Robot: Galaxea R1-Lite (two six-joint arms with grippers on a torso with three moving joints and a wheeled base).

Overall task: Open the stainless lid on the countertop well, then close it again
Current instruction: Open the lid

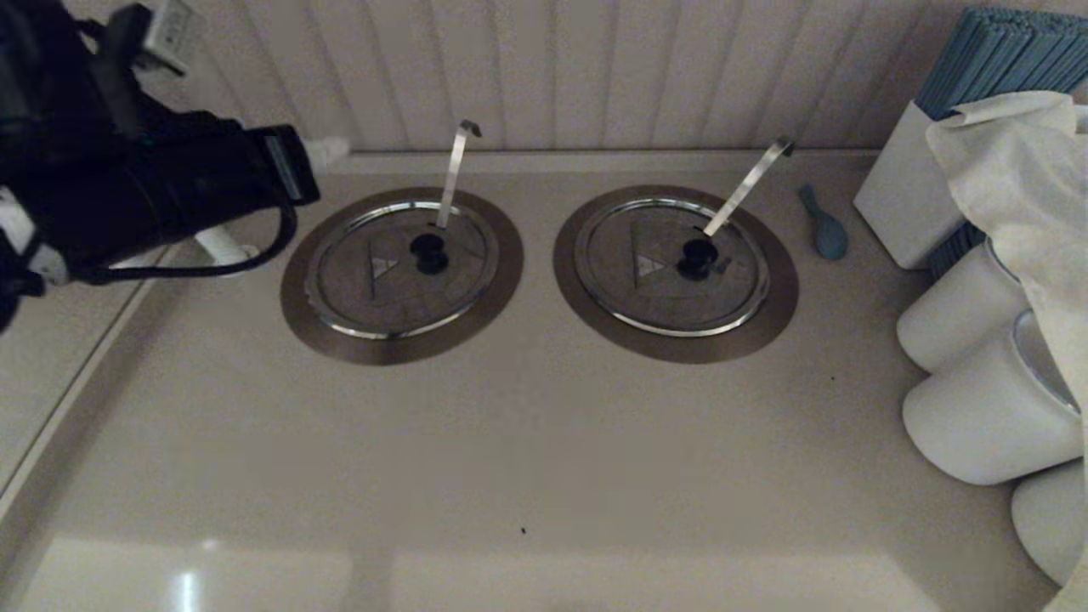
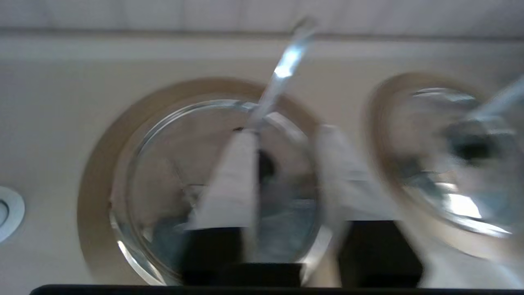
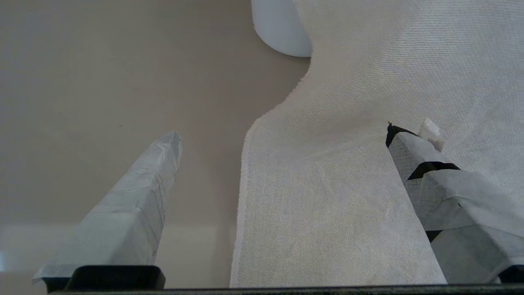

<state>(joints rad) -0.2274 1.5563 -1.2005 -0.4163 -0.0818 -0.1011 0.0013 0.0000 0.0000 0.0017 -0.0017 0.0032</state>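
The stainless lid (image 1: 374,297) lies flat and shut on the left countertop well, whose bronze-grey collar (image 1: 399,350) rings it. Its black knob (image 1: 429,252) sits at the centre, and a near-upright ladle handle (image 1: 455,170) pokes up behind it. My left gripper (image 1: 276,201) hovers open to the left of the lid, apart from it. In the left wrist view the left gripper (image 2: 286,133) is blurred over the lid (image 2: 163,184), the knob (image 2: 267,166) showing between its fingers. My right gripper (image 3: 282,135) is open and empty above a white cloth (image 3: 335,184).
The twin lid (image 1: 671,263) with a slanted ladle handle (image 1: 748,183) sits to the right. A blue utensil (image 1: 823,225) lies beyond it. A white box (image 1: 901,195), white tubs (image 1: 960,314) and the draped cloth (image 1: 1011,170) crowd the right side. A panelled wall stands behind.
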